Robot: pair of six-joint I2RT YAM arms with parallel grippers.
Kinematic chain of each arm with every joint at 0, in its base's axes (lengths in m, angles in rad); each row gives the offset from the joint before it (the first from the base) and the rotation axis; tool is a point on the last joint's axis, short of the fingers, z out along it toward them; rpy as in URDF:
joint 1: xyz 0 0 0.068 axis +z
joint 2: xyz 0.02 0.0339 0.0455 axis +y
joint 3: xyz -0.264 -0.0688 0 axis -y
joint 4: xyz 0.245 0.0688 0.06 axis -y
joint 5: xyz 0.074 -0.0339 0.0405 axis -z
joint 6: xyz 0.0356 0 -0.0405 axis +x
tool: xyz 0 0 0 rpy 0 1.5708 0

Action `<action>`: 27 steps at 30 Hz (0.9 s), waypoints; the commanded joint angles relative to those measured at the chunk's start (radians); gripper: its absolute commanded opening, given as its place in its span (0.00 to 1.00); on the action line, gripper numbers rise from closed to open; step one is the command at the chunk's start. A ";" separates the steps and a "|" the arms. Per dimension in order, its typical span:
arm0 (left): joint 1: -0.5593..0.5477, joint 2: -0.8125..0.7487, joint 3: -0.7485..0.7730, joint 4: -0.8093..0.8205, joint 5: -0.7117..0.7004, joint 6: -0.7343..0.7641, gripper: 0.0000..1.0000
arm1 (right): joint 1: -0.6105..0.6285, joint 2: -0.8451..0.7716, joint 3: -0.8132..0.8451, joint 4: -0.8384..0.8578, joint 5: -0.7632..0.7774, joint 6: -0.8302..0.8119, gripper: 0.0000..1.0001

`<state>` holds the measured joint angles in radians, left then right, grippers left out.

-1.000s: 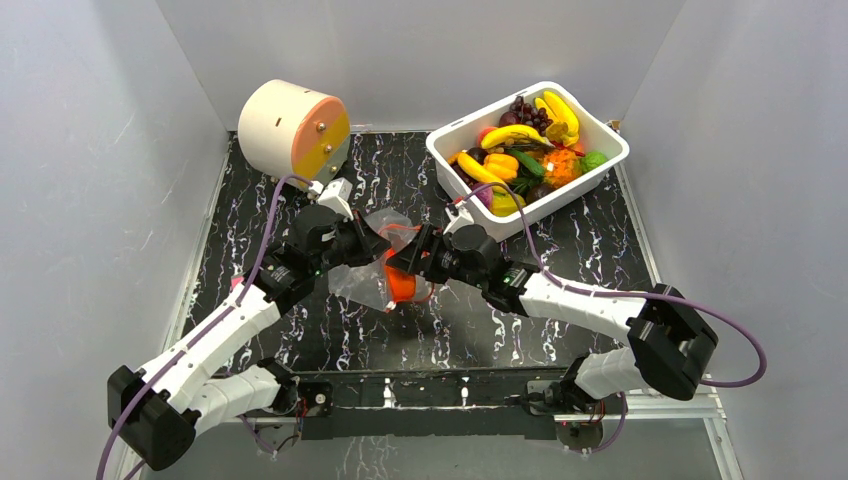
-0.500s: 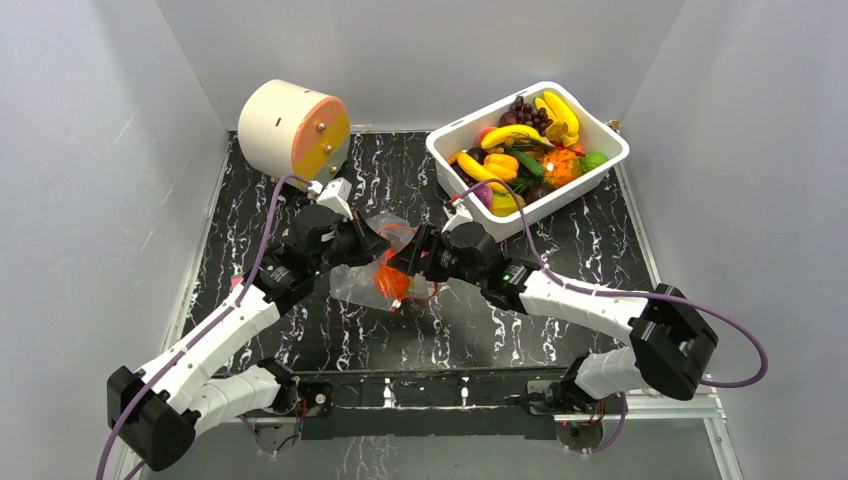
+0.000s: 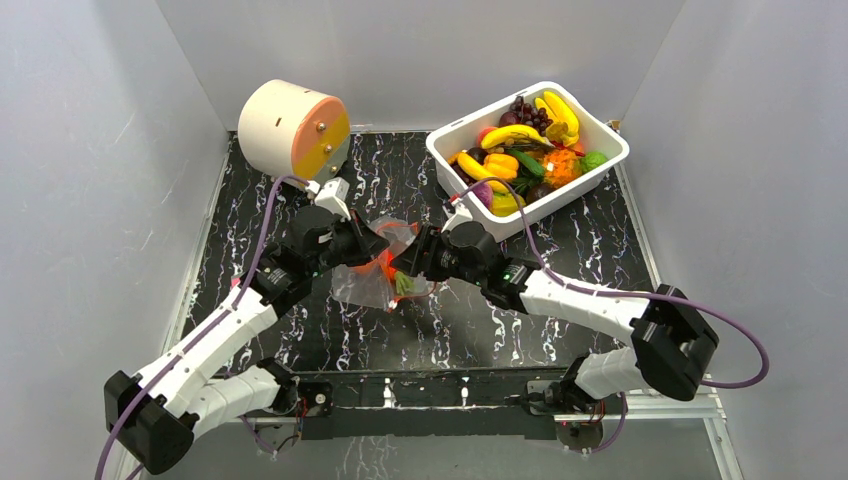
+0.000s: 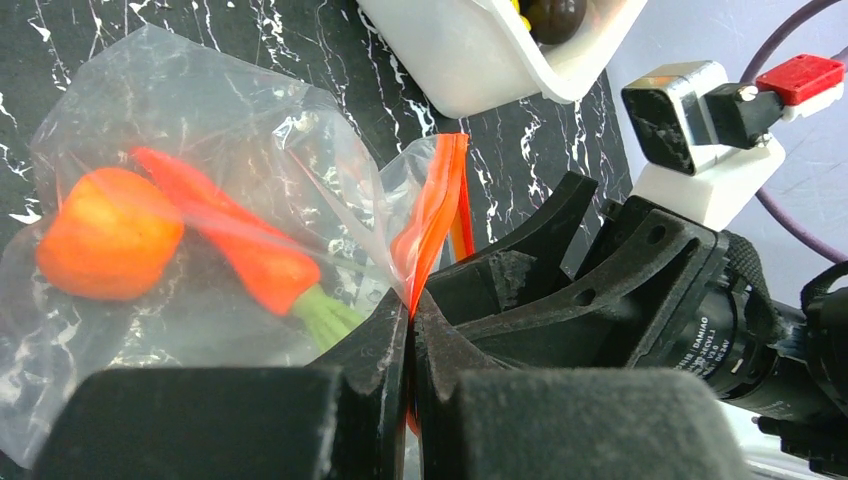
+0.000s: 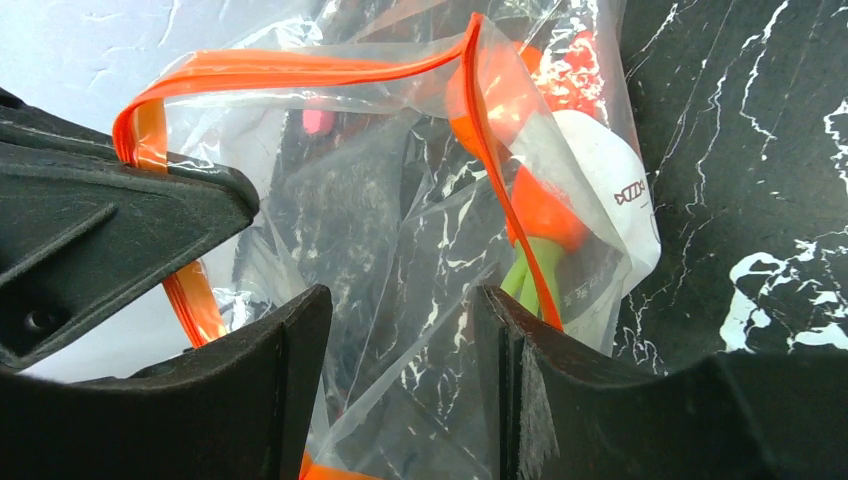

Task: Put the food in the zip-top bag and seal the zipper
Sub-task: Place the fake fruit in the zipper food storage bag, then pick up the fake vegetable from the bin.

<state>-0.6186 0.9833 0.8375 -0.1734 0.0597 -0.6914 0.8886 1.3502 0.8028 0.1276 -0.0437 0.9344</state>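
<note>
The clear zip-top bag hangs between both grippers over the black marble table. My left gripper is shut on its orange-red zipper, the strip pinched between the fingertips at the left gripper. Inside the bag lie an orange carrot with a green stem and a round peach-orange piece. My right gripper is open at the bag's mouth; in its wrist view the right gripper has only clear film between the fingers, and the zipper loops open above. More food fills the tub.
A white tub stands at the back right, its corner close behind the bag. A cream cylinder with an orange face sits at the back left. Grey walls close in three sides.
The orange carrot that was at my right gripper's tips now lies in the bag. The right jaws have narrowed a little. The left grip on the zipper is unchanged.
</note>
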 commanded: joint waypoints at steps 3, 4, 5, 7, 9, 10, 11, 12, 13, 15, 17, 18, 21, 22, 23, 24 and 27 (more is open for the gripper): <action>-0.004 -0.047 -0.030 -0.010 -0.044 0.028 0.00 | 0.006 -0.070 0.109 -0.085 0.104 -0.177 0.53; -0.004 -0.049 -0.038 -0.012 -0.049 0.034 0.00 | 0.006 -0.082 0.117 -0.101 0.122 -0.201 0.54; -0.004 -0.051 -0.045 -0.014 -0.055 0.039 0.00 | 0.006 -0.093 0.122 -0.111 0.138 -0.228 0.55; -0.005 -0.054 -0.055 -0.021 -0.066 0.055 0.00 | 0.005 -0.115 0.134 -0.126 0.157 -0.288 0.57; -0.004 -0.056 -0.063 -0.031 -0.076 0.078 0.00 | 0.005 -0.119 0.161 -0.164 0.196 -0.353 0.58; -0.004 -0.059 -0.065 -0.037 -0.082 0.091 0.00 | 0.004 -0.118 0.178 -0.189 0.226 -0.391 0.59; -0.004 -0.062 -0.067 -0.041 -0.087 0.104 0.00 | 0.004 -0.113 0.199 -0.217 0.264 -0.432 0.59; -0.004 -0.064 -0.069 -0.045 -0.088 0.120 0.00 | 0.004 -0.109 0.229 -0.242 0.310 -0.471 0.60; -0.004 -0.066 -0.068 -0.048 -0.084 0.138 0.00 | 0.004 -0.104 0.249 -0.265 0.353 -0.511 0.60; -0.004 -0.066 -0.069 -0.058 -0.072 0.170 0.00 | 0.001 -0.094 0.290 -0.291 0.433 -0.586 0.60; -0.004 -0.069 -0.071 -0.065 -0.060 0.200 0.00 | -0.005 -0.082 0.321 -0.295 0.493 -0.658 0.60; -0.005 -0.072 -0.072 -0.065 -0.054 0.214 0.00 | -0.013 -0.073 0.334 -0.293 0.514 -0.693 0.60; -0.004 -0.081 -0.083 -0.063 -0.041 0.249 0.00 | -0.056 -0.031 0.380 -0.299 0.549 -0.767 0.60; -0.004 -0.085 -0.085 -0.061 -0.036 0.264 0.00 | -0.075 -0.014 0.397 -0.304 0.548 -0.793 0.60; -0.004 -0.088 -0.088 -0.057 -0.031 0.277 0.00 | -0.100 0.006 0.413 -0.310 0.544 -0.808 0.60; -0.004 -0.089 -0.093 -0.057 -0.026 0.289 0.00 | -0.125 0.026 0.431 -0.322 0.535 -0.819 0.60; -0.004 -0.093 -0.095 -0.058 -0.001 0.319 0.00 | -0.199 0.093 0.491 -0.353 0.511 -0.842 0.59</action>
<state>-0.6186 0.9142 0.7547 -0.2333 0.0193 -0.4450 0.7738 1.3819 1.2060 -0.1925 0.4404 0.1871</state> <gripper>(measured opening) 0.009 0.598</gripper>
